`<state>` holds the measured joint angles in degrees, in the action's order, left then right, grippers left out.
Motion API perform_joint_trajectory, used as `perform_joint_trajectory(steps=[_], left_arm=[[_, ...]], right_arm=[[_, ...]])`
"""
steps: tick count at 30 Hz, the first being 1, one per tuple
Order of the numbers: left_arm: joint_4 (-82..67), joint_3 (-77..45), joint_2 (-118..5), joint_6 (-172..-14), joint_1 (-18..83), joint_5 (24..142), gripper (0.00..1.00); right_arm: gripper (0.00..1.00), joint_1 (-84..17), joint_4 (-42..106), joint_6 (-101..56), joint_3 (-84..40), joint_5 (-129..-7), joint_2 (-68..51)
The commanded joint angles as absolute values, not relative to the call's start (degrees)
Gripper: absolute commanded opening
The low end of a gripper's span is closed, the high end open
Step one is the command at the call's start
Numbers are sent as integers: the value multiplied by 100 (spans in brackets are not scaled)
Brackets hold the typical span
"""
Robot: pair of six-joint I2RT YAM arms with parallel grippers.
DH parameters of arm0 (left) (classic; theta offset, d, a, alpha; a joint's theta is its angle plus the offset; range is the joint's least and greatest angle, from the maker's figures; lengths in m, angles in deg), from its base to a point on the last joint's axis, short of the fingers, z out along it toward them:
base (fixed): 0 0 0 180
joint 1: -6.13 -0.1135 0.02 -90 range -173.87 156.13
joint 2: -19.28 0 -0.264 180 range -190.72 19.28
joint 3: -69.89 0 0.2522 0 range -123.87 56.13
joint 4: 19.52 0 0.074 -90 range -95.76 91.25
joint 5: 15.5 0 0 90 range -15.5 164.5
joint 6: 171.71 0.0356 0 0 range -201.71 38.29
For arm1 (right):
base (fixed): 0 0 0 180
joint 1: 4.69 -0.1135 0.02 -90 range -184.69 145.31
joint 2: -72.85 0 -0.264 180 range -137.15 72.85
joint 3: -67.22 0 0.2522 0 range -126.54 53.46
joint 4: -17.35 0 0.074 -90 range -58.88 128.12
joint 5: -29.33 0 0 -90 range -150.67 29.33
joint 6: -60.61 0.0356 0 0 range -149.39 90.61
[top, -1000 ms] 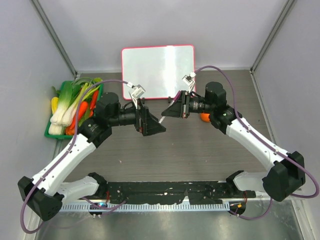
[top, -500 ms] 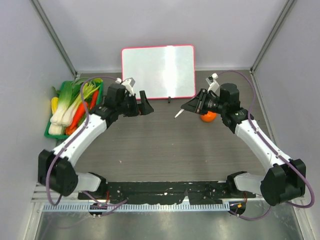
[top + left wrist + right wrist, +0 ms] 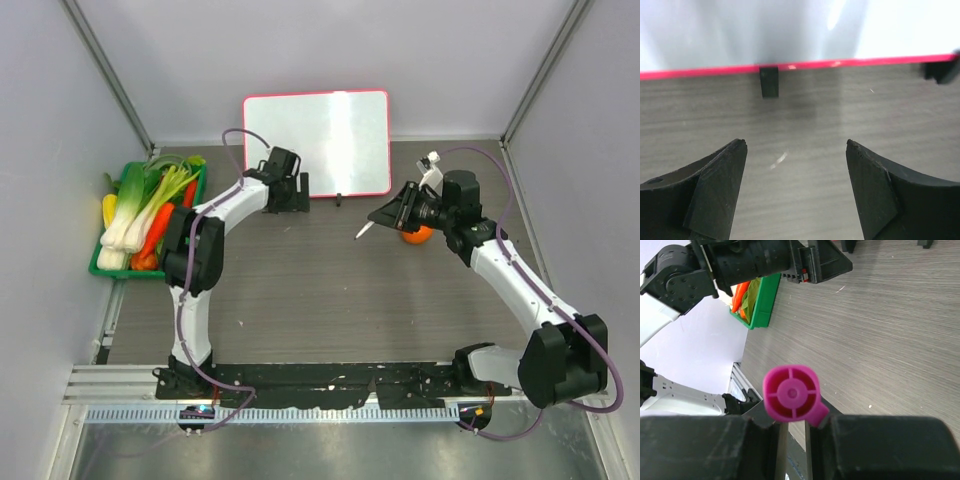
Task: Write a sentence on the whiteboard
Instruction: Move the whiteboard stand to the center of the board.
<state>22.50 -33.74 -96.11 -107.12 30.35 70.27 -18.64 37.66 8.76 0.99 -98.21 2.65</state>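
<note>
The whiteboard (image 3: 315,140) stands blank at the back of the table, white with a pink-red frame. My left gripper (image 3: 290,192) is open just in front of its lower left edge. In the left wrist view the whiteboard (image 3: 800,30) fills the top, one black foot (image 3: 769,82) straight ahead of the left gripper (image 3: 795,145), with bare table between the fingers. My right gripper (image 3: 388,214) hovers right of centre, shut on a marker (image 3: 363,229) whose pale tip points down-left. The marker's magenta end (image 3: 791,392) sticks out above the right gripper (image 3: 792,426).
A green tray (image 3: 125,272) with leeks and carrots (image 3: 150,210) sits at the left wall. An orange ball-like object (image 3: 418,236) lies under the right wrist. Grey walls close in the table on three sides.
The left arm swung from the table's centre back to the whiteboard's lower left edge, jaws still open. The right gripper drew back to the right with the marker.
</note>
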Motion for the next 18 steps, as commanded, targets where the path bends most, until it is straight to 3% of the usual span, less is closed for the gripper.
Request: perform_joint_trajectory(steps=[1, 9, 15, 18], left_arm=[[2299, -3984, -10147, -10377, 3021, 6483, 81], [2343, -4346, -10842, -10280, 2916, 6413, 65], [2097, -4310, -11009, -10359, 2705, 6606, 61], [2044, -4398, -11097, -10351, 2660, 6668, 50]], right_arm=[[1, -1735, 3621, 674, 99, -9846, 166], [1, -1550, 3621, 577, 187, -9899, 69], [1, -1532, 3586, 568, 160, -9960, -89], [1, -1523, 3560, 577, 151, -9960, -133]])
